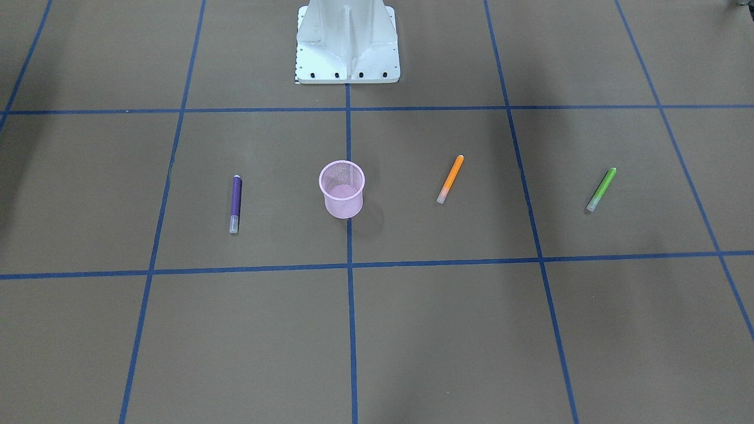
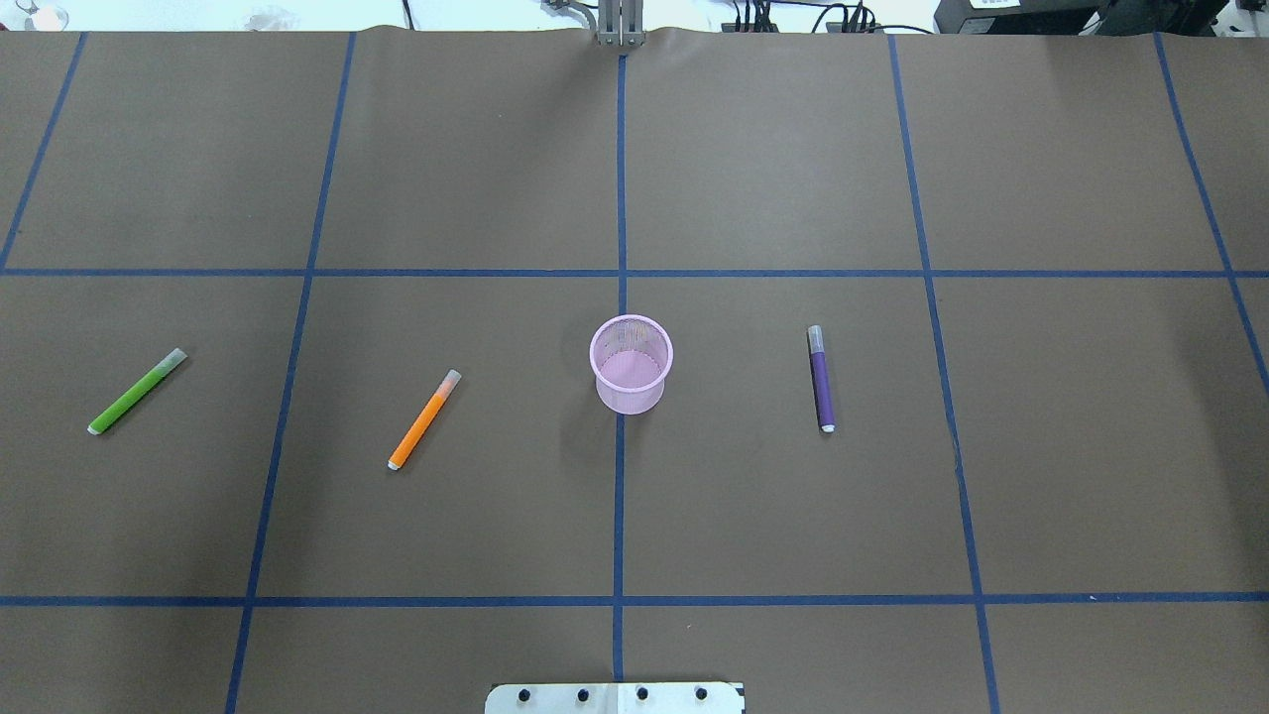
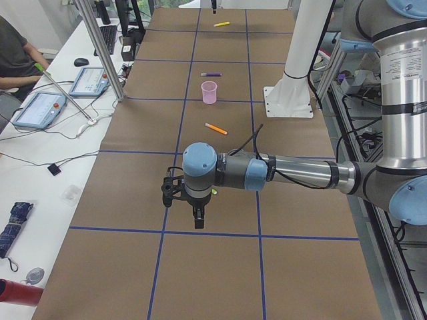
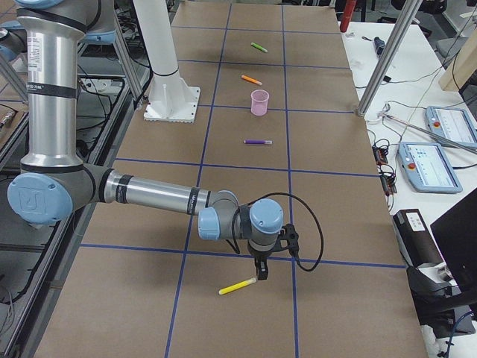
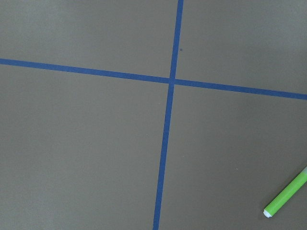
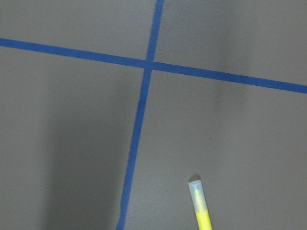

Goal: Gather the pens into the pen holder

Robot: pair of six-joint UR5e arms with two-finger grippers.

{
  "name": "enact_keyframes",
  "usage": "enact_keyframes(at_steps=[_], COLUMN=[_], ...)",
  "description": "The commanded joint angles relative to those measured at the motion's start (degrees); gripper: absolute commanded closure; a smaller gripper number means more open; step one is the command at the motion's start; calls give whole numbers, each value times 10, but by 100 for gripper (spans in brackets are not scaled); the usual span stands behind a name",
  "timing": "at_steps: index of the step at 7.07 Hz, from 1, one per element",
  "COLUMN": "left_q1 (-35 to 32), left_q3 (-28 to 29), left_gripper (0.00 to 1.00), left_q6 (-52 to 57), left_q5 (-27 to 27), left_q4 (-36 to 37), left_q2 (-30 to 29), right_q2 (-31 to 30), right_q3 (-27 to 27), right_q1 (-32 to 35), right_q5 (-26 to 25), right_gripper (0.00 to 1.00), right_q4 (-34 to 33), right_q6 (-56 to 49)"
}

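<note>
The front camera sat across the table (image 1: 177,341) and looked steeply down toward the base (image 1: 347,59), which lay at its top edge. The overhead camera faced the opposite way from behind the robot, with the base at its bottom edge. Both shared the cup (image 1: 342,189), purple pen (image 1: 235,203), orange pen (image 1: 450,179) and green pen (image 1: 601,189), mirrored side for side. Each end camera looked along the table, with the left gripper (image 3: 198,217) or right gripper (image 4: 261,270) near and the cup far. Each wrist camera looked down from close by. The left one caught the green pen's end near its gripper, and the right one the yellow pen (image 6: 201,206) just below its gripper.
</note>
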Motion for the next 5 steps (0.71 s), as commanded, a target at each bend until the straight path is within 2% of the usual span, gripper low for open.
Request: enact_keyframes(at_steps=[1, 2, 4, 5], left_q1=[0, 0, 0, 0], left_q3=[0, 0, -2, -2], left_gripper=[0, 0, 0, 0], left_q6=[1, 2, 1, 2], left_q5=[0, 0, -1, -1], left_q4=[-1, -1, -1, -2], left_q2=[0, 0, 0, 0], right_q2=[6, 22, 29, 41], right_q3=[-37, -73, -105, -114], right_q1=[-3, -11, -19, -42], right_q5=[-29, -29, -28, -24], right_gripper=[9, 9, 12, 15], right_q4=[13, 13, 12, -18], right_q6=[-52, -58, -58, -56])
